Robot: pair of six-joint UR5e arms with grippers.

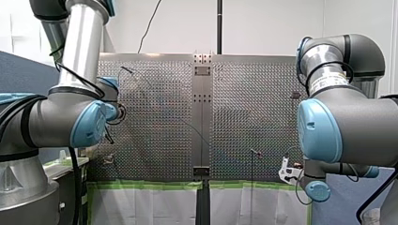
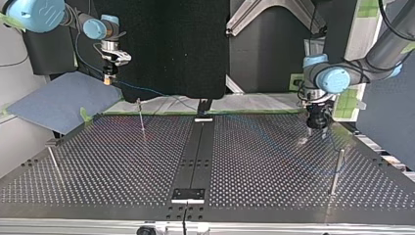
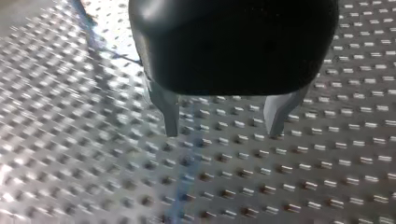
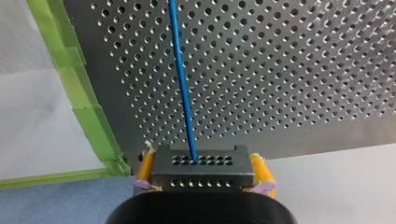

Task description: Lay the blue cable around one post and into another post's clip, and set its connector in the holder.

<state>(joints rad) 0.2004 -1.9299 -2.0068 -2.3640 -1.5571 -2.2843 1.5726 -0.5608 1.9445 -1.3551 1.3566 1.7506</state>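
Observation:
In the right wrist view my right gripper has its yellow pads shut on a dark grey connector block. The blue cable leaves the block and runs ahead over the perforated table. In the top view that gripper hangs off the table's far left corner, and the cable trails from it toward the middle. My left gripper stands low over the table at the right. Its metal fingers are open with nothing between them, and a blurred stretch of blue cable lies on the plate ahead.
A thin post stands left of the centre strip in the top view. Two more posts stand near the side edges. A small black and white fixture sits on the centre strip near the front. Green tape lines the table edge.

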